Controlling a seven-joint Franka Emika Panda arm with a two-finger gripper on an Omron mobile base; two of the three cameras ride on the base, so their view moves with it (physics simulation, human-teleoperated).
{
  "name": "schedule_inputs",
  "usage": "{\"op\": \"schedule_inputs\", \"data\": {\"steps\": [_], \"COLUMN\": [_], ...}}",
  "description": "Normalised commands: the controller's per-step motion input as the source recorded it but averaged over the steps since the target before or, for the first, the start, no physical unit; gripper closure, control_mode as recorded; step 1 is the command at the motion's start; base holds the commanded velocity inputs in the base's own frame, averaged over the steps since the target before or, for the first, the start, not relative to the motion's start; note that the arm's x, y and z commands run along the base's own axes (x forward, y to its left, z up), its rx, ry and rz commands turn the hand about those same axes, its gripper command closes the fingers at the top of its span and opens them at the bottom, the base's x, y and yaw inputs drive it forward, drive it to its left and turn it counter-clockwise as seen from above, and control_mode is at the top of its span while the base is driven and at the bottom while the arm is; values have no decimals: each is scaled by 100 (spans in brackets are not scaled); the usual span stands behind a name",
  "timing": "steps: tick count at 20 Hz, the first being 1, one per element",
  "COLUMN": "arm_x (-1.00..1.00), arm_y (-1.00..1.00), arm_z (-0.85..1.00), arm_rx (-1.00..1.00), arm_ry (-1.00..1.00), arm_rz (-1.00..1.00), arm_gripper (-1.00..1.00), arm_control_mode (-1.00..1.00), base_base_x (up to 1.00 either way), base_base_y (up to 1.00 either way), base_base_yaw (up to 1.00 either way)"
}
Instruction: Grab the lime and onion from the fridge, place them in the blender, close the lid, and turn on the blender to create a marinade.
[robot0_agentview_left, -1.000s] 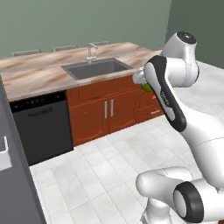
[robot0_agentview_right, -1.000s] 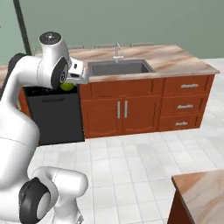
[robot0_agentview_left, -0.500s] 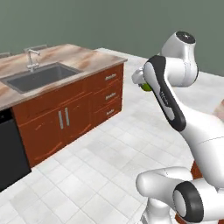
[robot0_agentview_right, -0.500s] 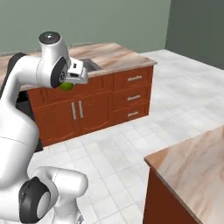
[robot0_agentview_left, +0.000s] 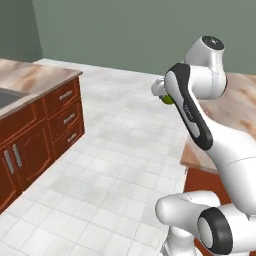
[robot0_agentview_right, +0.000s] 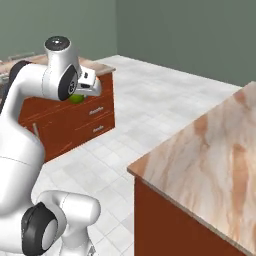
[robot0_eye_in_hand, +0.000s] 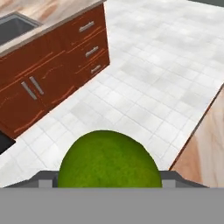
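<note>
In the left base view, a pale tiled floor (robot0_agentview_left: 115, 150) ran back to a plain grey-green wall (robot0_agentview_left: 125, 30). A run of red-brown wooden cabinets (robot0_agentview_left: 35, 135) with small metal handles stood at the left under a marbled tan countertop (robot0_agentview_left: 30, 80), cut off by the left edge. A second marbled counter (robot0_agentview_left: 240, 110) lay at the right, mostly hidden behind the white arm. The small smooth yellow-green lime (robot0_agentview_left: 167, 99) peeked out beside the arm's dark-banded link, high above the floor; the two-finger gripper (robot0_agentview_left: 163, 95) around it was largely hidden by the arm.

In the right base view, the same marbled island counter (robot0_agentview_right: 210, 155) filled the lower right over a red-brown side panel, cut off by the frame. The cabinets (robot0_agentview_right: 75, 120) sat behind the arm. The lime (robot0_agentview_right: 76, 98) showed as a green sliver under the white hand, with the gripper (robot0_agentview_right: 80, 95) closed on it; the fingers themselves were hard to make out.

In the hand view, the lime (robot0_eye_in_hand: 108, 159) bulged large at the bottom, held between the gripper (robot0_eye_in_hand: 108, 177) fingertips, its lower part cut off. Beyond it lay the floor (robot0_eye_in_hand: 144, 78), the cabinet drawers (robot0_eye_in_hand: 87, 43), a dark sink corner (robot0_eye_in_hand: 15, 26) and the island's edge (robot0_eye_in_hand: 205, 144).
</note>
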Motion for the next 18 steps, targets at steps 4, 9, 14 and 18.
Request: {"op": "schedule_inputs", "data": {"steps": [4, 9, 14, 18], "arm_x": [0, 0, 0, 0], "arm_y": [0, 0, 0, 0], "arm_z": [0, 0, 0, 0], "arm_rx": [0, 0, 0, 0], "arm_ry": [0, 0, 0, 0], "arm_rz": [0, 0, 0, 0], "arm_gripper": [100, 100, 100, 100], "arm_control_mode": [100, 100, 100, 100], "base_base_x": [20, 9, 0, 0], "base_base_y": [-45, -70, -97, -88], "base_base_yaw": [-46, -37, -44, -53]}}
